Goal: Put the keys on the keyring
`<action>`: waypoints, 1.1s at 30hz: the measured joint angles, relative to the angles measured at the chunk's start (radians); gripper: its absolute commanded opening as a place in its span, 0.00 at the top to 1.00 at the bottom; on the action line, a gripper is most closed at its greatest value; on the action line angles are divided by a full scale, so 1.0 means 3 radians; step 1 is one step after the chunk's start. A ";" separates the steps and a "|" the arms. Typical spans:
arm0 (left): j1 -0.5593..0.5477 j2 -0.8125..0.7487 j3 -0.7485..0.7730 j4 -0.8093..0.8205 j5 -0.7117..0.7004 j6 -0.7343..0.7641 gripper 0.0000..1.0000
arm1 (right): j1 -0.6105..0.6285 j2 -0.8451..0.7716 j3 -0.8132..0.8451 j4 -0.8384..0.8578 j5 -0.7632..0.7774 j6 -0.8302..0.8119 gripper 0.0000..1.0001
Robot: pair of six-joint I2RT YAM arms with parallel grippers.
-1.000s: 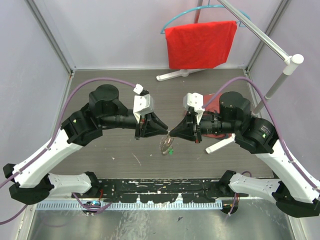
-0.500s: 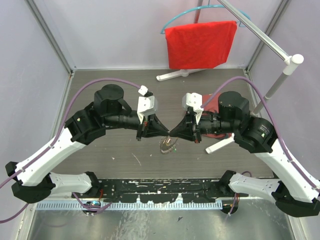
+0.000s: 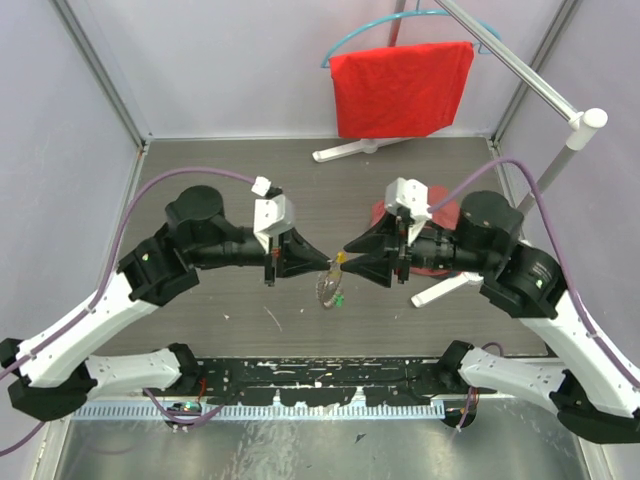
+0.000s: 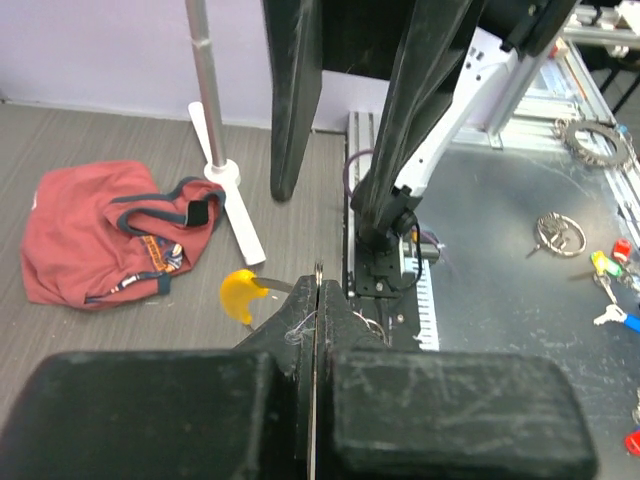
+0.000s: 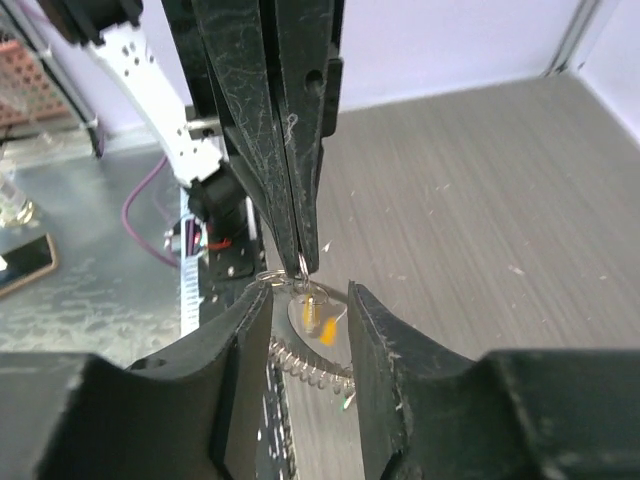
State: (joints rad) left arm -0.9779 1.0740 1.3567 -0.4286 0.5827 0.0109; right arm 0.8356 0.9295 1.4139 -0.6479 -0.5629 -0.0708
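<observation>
Here, the grey wood-grain worktop (image 3: 200,170) sits between pale lilac walls (image 3: 60,120), with bare metal posts (image 3: 103,75) rising at the far corners. At the far edge a red cloth (image 3: 400,88) drapes over a teal clothes hanger (image 3: 345,40), next to a tall white stand (image 3: 560,165). A crumpled maroon garment (image 4: 90,230) lies right of the middle, beside the stand's white foot (image 4: 235,215). A scuffed black strip (image 3: 320,385) runs along the near edge.

Over the worktop's middle the left fingers (image 4: 300,325) are pressed together, pinching the top of the thin grey metal keyring (image 5: 300,264), a yellow-headed key just beside their tips. A green-headed key (image 3: 341,299) shows low in the hanging cluster; whether its lower end touches the worktop I cannot tell. The right fingers (image 5: 375,340) stand spread on either side of the hanging loop, not closed on it.
</observation>
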 measured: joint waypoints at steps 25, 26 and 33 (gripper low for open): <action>0.0000 -0.0548 -0.0932 0.1724 -0.0423 -0.0757 1.00 | 0.0000 -0.0237 -0.0367 0.0834 0.0195 0.0656 0.53; 0.0000 -0.0548 -0.0938 0.1722 -0.0455 -0.0764 1.00 | 0.0000 -0.0239 -0.0375 0.0828 0.0217 0.0642 0.51; 0.0000 -0.0577 -0.0968 0.1570 -0.0685 -0.0758 1.00 | 0.0000 -0.0375 -0.0477 0.0791 0.0608 0.0567 0.37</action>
State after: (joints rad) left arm -0.9779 0.9009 1.0664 0.0425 0.3771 -0.2165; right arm 0.8356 0.8169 1.2709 -0.4107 -0.3805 0.0994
